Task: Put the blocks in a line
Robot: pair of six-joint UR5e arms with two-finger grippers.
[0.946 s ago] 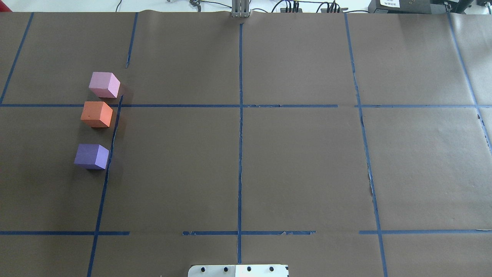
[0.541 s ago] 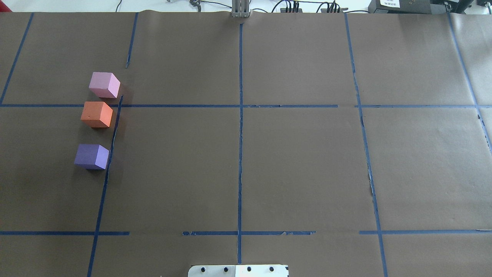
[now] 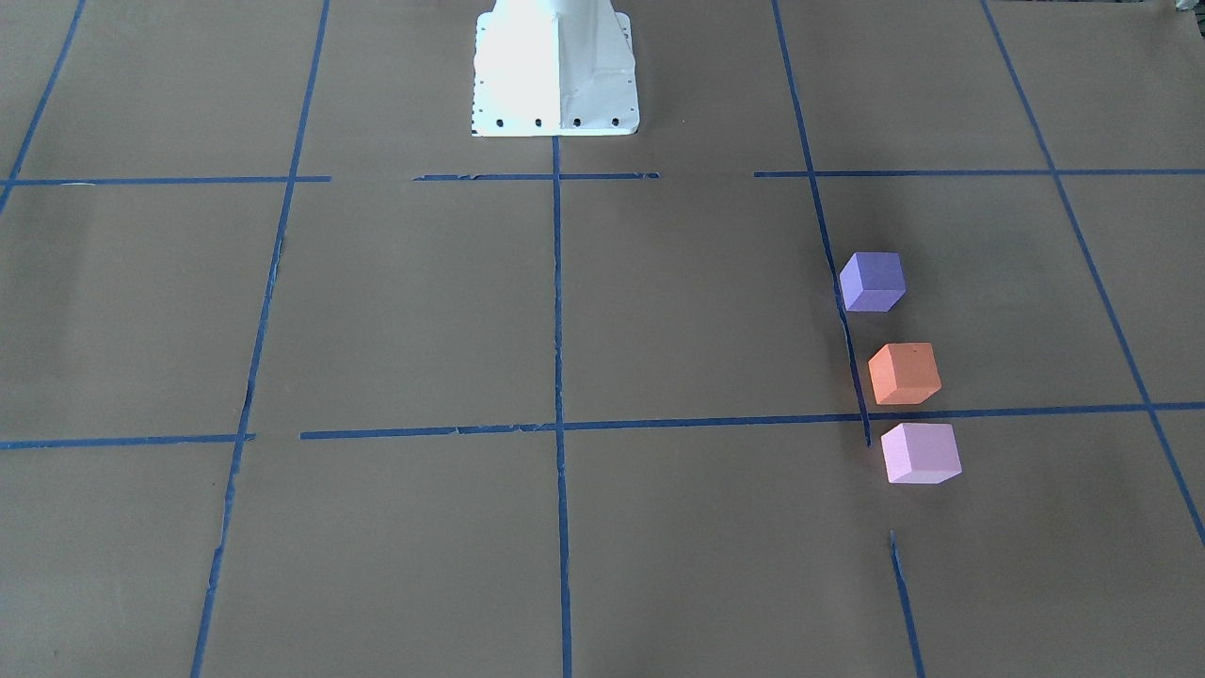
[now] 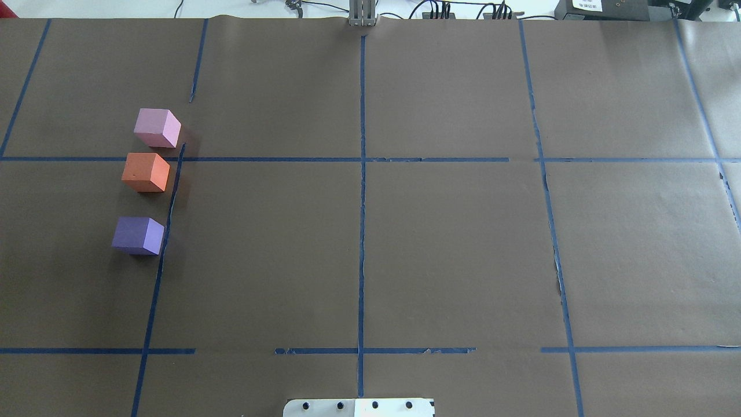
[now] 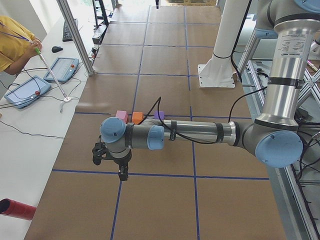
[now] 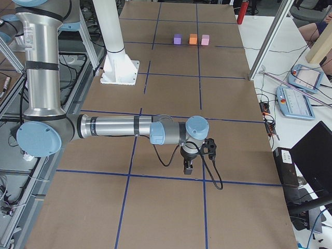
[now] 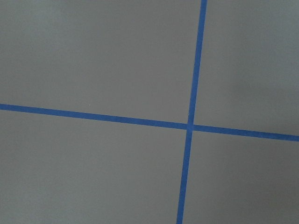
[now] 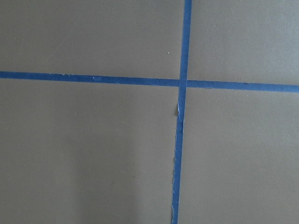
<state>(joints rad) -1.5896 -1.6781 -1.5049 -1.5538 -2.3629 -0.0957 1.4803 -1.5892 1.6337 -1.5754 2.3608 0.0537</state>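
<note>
Left gripper (image 5: 121, 173) hangs fingers-down over a tape crossing out toward the table's left end; it shows only in the side view, so I cannot tell whether its jaws are spread or pressed together. The same goes for the right gripper (image 6: 188, 167), parked over the far right half. Neither wrist camera shows anything but brown paper and blue tape (image 7: 191, 126). From the left gripper, the three blocks lie inward, toward the table's middle, well apart from it. From the right gripper they are much farther off across the table, so the left arm is the nearer one. The pink block (image 4: 157, 128) is farthest from the base. The orange block (image 4: 145, 172) is just beside it, with a narrow gap. The purple block (image 4: 138, 235) is nearest the base, with a wider gap. The row's long axis runs outward from the robot, along a tape strip just to its right. Judgement: they already read as a line; at most the spacing is uneven.
</note>
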